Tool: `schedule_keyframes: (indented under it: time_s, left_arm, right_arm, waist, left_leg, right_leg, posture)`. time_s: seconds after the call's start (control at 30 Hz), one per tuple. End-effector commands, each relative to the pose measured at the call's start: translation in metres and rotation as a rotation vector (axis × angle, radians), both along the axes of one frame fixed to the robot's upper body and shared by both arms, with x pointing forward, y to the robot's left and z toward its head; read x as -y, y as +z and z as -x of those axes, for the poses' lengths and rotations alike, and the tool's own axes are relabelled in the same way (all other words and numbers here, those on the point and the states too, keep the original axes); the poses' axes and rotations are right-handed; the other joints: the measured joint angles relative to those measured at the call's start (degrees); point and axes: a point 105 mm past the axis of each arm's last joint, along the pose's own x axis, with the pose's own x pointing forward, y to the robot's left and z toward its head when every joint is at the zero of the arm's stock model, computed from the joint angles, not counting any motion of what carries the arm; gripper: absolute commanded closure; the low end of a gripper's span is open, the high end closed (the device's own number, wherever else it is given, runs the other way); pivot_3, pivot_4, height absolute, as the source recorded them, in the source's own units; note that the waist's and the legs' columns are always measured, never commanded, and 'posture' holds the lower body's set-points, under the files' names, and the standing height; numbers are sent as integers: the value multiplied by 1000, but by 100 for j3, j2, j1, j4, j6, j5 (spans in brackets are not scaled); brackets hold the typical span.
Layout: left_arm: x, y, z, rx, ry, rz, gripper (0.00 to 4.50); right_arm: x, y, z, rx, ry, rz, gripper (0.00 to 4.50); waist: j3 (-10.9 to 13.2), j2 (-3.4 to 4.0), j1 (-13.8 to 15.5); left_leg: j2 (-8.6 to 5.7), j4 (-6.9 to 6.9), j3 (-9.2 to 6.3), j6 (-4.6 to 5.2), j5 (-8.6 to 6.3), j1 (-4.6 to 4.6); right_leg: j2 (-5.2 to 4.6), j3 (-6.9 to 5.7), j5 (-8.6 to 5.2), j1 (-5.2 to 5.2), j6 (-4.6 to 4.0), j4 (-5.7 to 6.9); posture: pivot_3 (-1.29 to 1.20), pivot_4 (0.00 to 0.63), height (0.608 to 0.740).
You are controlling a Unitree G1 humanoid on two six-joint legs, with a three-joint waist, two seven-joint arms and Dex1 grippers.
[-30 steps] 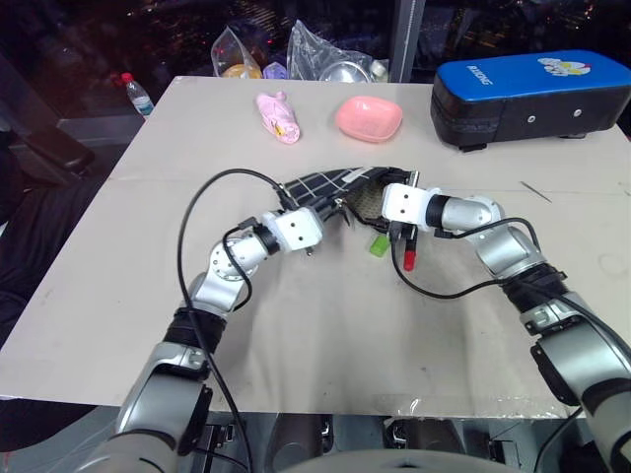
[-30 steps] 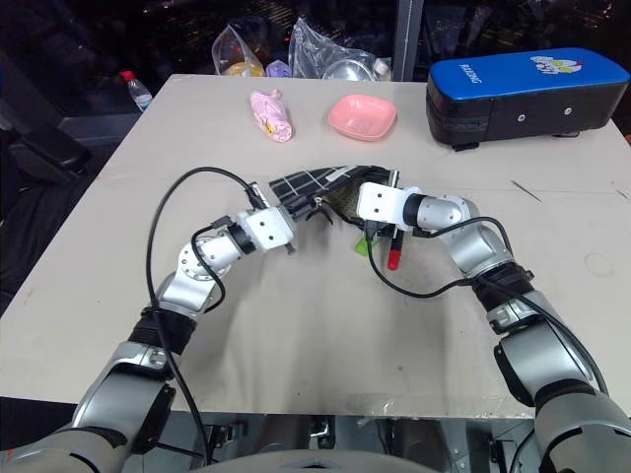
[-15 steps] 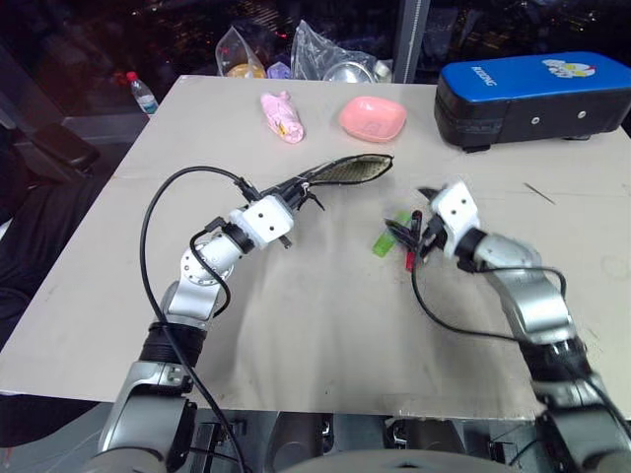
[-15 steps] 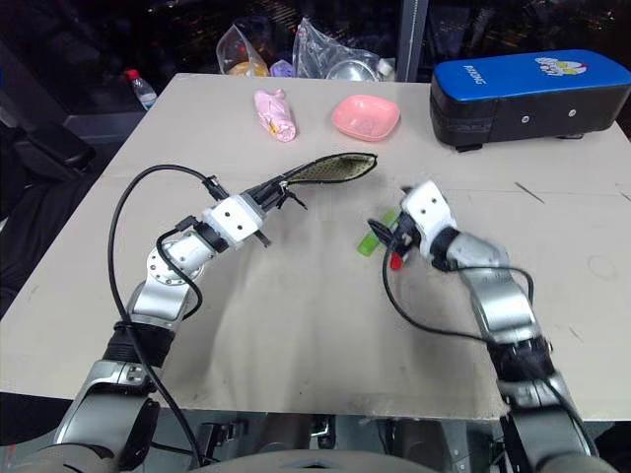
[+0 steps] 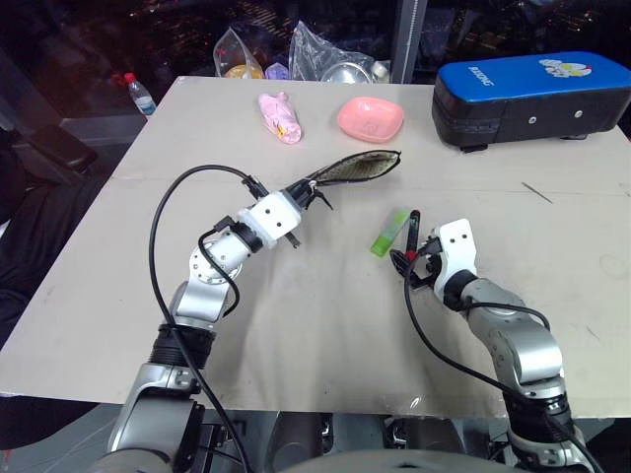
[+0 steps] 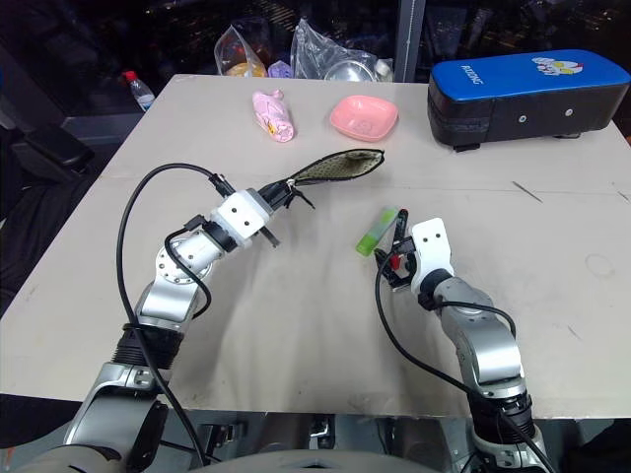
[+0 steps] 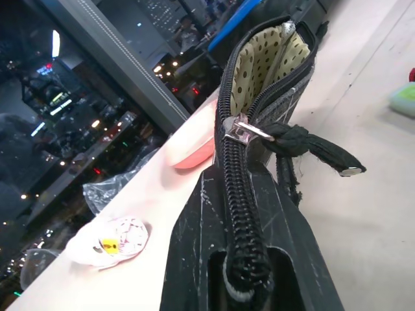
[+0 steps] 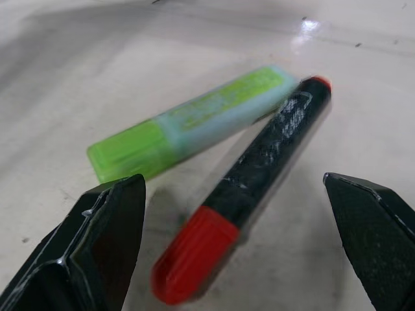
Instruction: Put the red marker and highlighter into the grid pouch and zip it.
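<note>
My left gripper [image 5: 304,193] is shut on one end of the grid pouch [image 5: 363,168] and holds it edge-up above the table. In the left wrist view the grid pouch [image 7: 266,61] gapes at its far end, showing a tan dotted lining, and the zipper pull [image 7: 311,148] hangs by my left gripper [image 7: 240,178]. The light-green highlighter [image 5: 389,233] and the red marker [image 5: 413,225] lie side by side on the table right of the pouch. My right gripper [image 5: 414,264] stands open just short of them, its fingers [image 8: 107,240] wide on either side of the red marker [image 8: 259,175] and highlighter [image 8: 194,123].
At the table's far edge are a pink bowl [image 5: 370,118], a pink packet [image 5: 279,116], plastic bags [image 5: 330,54] and a water bottle [image 5: 138,94]. A big blue-and-black case [image 5: 532,94] stands at the far right. A small thin item [image 5: 537,191] lies at the right.
My right gripper has drawn back from the pouch's mouth toward me, rolled over, and now sits low behind the two pens. The left gripper still holds the pouch, tilted slightly.
</note>
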Motion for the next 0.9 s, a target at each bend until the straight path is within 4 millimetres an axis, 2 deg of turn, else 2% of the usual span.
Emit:
schedule_keyframes:
  time_s: [0.03,0.07,0.1,0.17,0.23,0.3,0.5,0.63,0.77,0.83,0.9]
  left_arm:
    - [6,18,2,59,-23,16,4500]
    - [5,18,2,58,-22,16,4500]
    - [5,17,2,57,-21,16,4500]
    - [4,16,2,53,-19,16,4500]
    - [5,15,2,50,-20,17,4500]
    - [5,14,1,48,-21,19,4500]
    - [9,11,1,40,-31,25,4500]
    - [11,10,0,36,-38,27,4500]
    - [14,8,1,26,-51,31,4500]
    - [16,8,1,22,-59,31,4500]
    - [18,7,0,18,-65,30,4500]
  right_arm:
    - [2,-3,1,-17,-17,40,559]
    - [3,-4,1,-24,-25,39,827]
    - [4,-5,0,-29,-37,43,1409]
    - [7,-6,0,-32,-54,58,2295]
    - [12,-6,-1,-30,-86,68,3441]
    - [17,-4,-3,-20,-118,68,4235]
    - [44,15,-19,55,-276,54,4226]
    - [51,35,-27,136,-265,66,4226]
    - [46,67,-29,333,-40,247,4226]
    - [43,79,-26,426,118,401,4226]
    - [41,91,-22,528,301,628,4226]
  waist:
    - [0,0,-3]
    - [-1,-2,-5]
    - [-1,-2,-8]
    - [-2,-2,-11]
    - [-2,-2,-10]
    - [-4,-6,3]
    - [-4,-6,20]
    - [-3,-6,0]
    - [-1,-2,-17]
    - [0,-1,-16]
    - [3,-1,-19]
  left_leg:
    - [0,0,-1,0,0,0]
    - [0,0,-1,0,0,0]
    - [0,0,-2,0,0,0]
    - [0,-1,-3,0,0,0]
    - [0,-1,-3,0,0,0]
    - [0,0,-4,0,0,0]
    - [-5,3,-8,0,0,0]
    - [-8,2,-7,0,0,0]
    - [-9,-4,-3,0,0,0]
    - [-8,-5,-4,0,0,0]
    - [-10,-4,-2,1,0,0]
  right_leg:
    - [0,0,0,0,0,0]
    - [0,0,0,0,0,0]
    - [1,0,0,0,0,0]
    - [1,0,0,0,0,0]
    - [1,0,0,0,0,0]
    - [1,-1,0,2,0,0]
    - [-2,-2,0,5,-1,0]
    - [-4,-1,0,4,0,0]
    - [-1,1,-1,-1,1,-2]
    - [1,1,-1,-1,1,-2]
    - [1,3,-1,-1,2,-4]
  posture:
    - [0,150,688]
    - [0,150,688]
    - [0,150,688]
    - [0,150,688]
    - [0,150,688]
    - [0,150,688]
    - [0,150,688]
    - [0,150,688]
    - [0,150,688]
    - [0,150,688]
    - [0,150,688]
